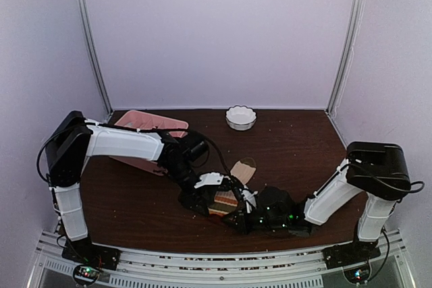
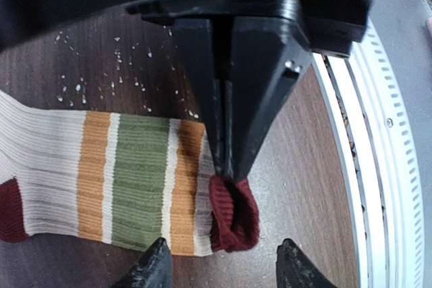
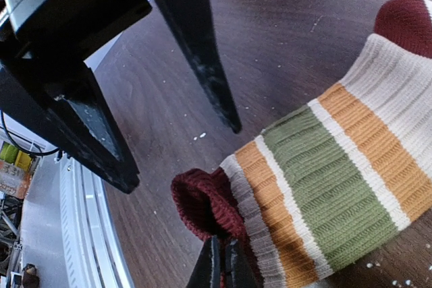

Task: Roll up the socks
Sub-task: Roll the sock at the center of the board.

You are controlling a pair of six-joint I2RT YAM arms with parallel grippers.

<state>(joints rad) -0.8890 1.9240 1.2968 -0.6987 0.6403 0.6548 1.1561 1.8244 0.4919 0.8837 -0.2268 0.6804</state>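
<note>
Since the right hand [image 3: 223,269] is clamped shut on the dark red cuff [image 3: 202,200] of the striped sock [image 2: 135,180], the whole thing comes down to which way the sock runs from that pinch. From the right hand's fingertips the sock's long axis goes straight away, flat on the surface [image 2: 297,166]: cuff at the tips, then the orange and green bands, then cream rib, with a dark red patch toward the far end. So I reckon a roll has to travel away from the right hand along that line. The left hand [image 2: 223,271] is open, its two tips set either side of the cuff end and just short of it, not touching the knit as far as I can tell. That makes it about as near the cuff as the right one, just coming in from the opposite side. The cuff is bunched up a little in the pinch and the rest lies flat. The tan foot end sits just beyond both hands with nobody holding it.
</note>
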